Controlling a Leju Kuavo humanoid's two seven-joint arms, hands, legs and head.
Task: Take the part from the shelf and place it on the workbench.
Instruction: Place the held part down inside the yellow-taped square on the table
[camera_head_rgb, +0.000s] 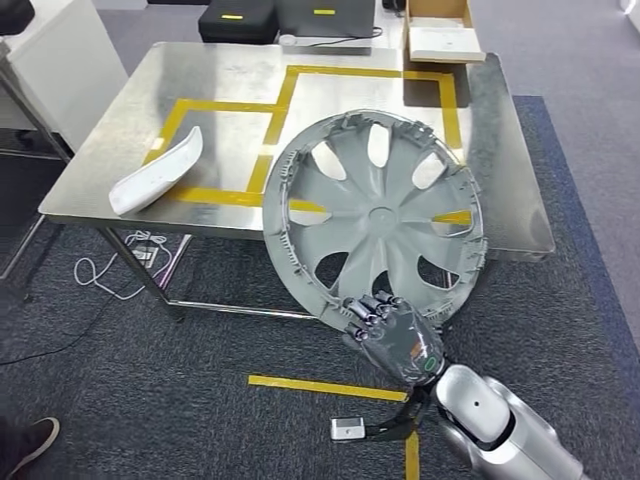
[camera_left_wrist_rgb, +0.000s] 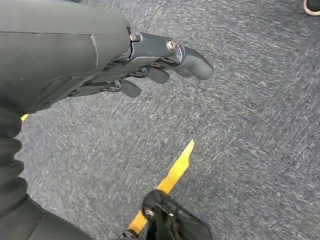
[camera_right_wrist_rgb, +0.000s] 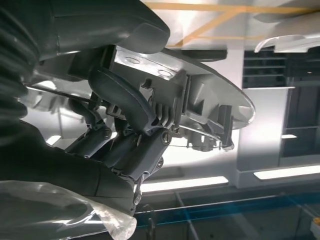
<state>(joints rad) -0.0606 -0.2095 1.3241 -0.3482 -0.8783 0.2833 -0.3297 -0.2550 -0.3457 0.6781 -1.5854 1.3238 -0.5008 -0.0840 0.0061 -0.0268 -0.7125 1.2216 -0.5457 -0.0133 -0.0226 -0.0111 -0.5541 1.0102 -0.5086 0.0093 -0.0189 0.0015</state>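
Note:
A large grey wheel cover (camera_head_rgb: 376, 215) with several spokes hangs over the near edge of the steel workbench (camera_head_rgb: 226, 70), partly above the floor. My right hand (camera_head_rgb: 392, 335) grips its near rim from below. In the right wrist view the thumb and fingers (camera_right_wrist_rgb: 124, 107) clamp the ribbed rim of the wheel cover (camera_right_wrist_rgb: 196, 95). My left hand (camera_left_wrist_rgb: 151, 65) hangs over the grey carpet, fingers slightly curled and close together, holding nothing.
A white curved part (camera_head_rgb: 157, 172) lies on the workbench's left side inside yellow tape lines (camera_head_rgb: 275, 110). A cardboard box (camera_head_rgb: 440, 32) and black cases (camera_head_rgb: 238, 20) stand at the far edge. Yellow floor tape (camera_head_rgb: 324, 388) and cables (camera_head_rgb: 113, 270) lie on the carpet. A shoe (camera_head_rgb: 30, 440) shows at the lower left.

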